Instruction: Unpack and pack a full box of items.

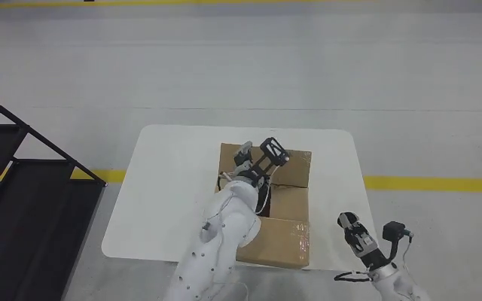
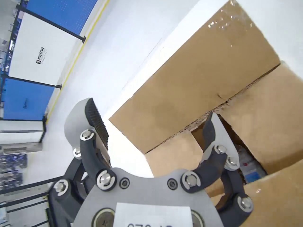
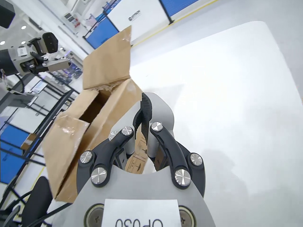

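Note:
A brown cardboard box (image 1: pixel 286 180) stands in the middle of the white table (image 1: pixel 173 188) with its flaps spread open. My left gripper (image 1: pixel 260 153) hangs over the box's far-left part. It is open in the left wrist view (image 2: pixel 153 124), one finger (image 2: pixel 209 128) over the opening, the other (image 2: pixel 97 119) outside, and a flap (image 2: pixel 194 72) between them untouched. A blue and white item (image 2: pixel 251 173) shows deep inside. My right gripper (image 3: pixel 143 114) is shut and empty, over the table's near right corner (image 1: pixel 350 223), beside the box (image 3: pixel 99 109).
A black metal rack (image 1: pixel 38 203) stands left of the table. A taped flap (image 1: pixel 282 241) hangs out over the near table edge. Bare table surface lies on the left and on the right side (image 3: pixel 225 95).

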